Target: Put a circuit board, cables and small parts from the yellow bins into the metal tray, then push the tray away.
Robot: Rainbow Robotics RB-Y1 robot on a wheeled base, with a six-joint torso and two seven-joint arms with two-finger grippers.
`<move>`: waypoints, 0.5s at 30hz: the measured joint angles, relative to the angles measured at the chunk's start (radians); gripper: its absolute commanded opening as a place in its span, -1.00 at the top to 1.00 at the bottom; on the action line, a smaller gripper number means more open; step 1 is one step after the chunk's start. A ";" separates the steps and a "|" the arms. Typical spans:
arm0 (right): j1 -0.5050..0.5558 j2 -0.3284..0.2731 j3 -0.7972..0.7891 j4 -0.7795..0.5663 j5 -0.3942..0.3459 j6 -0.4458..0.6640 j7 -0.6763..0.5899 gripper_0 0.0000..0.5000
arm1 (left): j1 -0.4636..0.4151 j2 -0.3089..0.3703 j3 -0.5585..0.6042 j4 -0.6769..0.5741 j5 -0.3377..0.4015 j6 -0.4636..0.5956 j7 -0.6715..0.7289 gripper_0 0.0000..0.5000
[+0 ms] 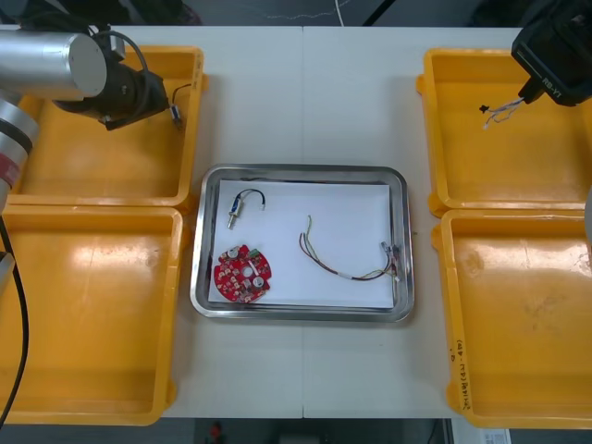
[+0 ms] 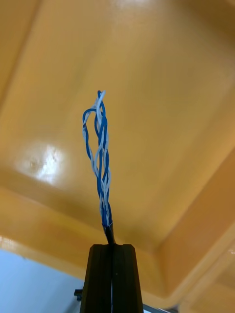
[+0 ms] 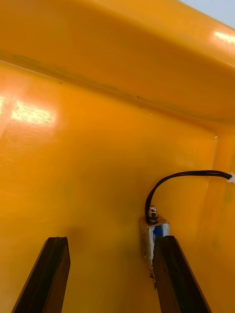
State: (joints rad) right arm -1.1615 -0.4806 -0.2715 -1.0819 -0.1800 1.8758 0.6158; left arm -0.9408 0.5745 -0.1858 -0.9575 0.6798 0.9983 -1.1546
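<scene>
On our left, the left gripper hangs low inside the far left yellow bin, fingers spread wide and holding nothing. The small metal part lies on the bin floor near a corner. It is not centred between the fingers but sits just beside the inner face of one of them; we cannot tell whether they touch. Its black lead curls off toward the bin wall. We judge the part light, hard and rather slick, so it could skid on the plastic as the fingers close. We would shift sideways to centre it and pinch the boxy body rather than the limp lead, minding the nearby wall.

In the middle, the metal tray already holds a red circuit board, a red and yellow cable and a second metal part with its own dark lead, all on the white inside.

On our right, the right gripper is over the far right yellow bin, fingers pressed together on one end of the twisted blue and white cable. The cable stands straight out past the fingertips. We judge it very light and springy, stiff enough to keep its shape. Held only by its tip, it may swing or slip.
</scene>
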 measured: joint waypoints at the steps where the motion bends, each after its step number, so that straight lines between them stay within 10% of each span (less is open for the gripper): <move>1: 0.010 0.000 0.008 -0.041 -0.011 0.024 0.003 1.00 | 0.000 -0.003 0.000 0.003 0.000 -0.007 0.000 -1.00; 15: 0.101 0.000 0.237 -0.467 -0.232 0.038 0.180 1.00 | 0.000 -0.027 -0.009 0.017 0.009 -0.051 0.000 -1.00</move>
State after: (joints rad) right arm -1.0603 -0.4809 -0.0345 -1.5494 -0.4123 1.9134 0.7955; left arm -0.9408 0.5470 -0.1946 -0.9408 0.6885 0.9477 -1.1546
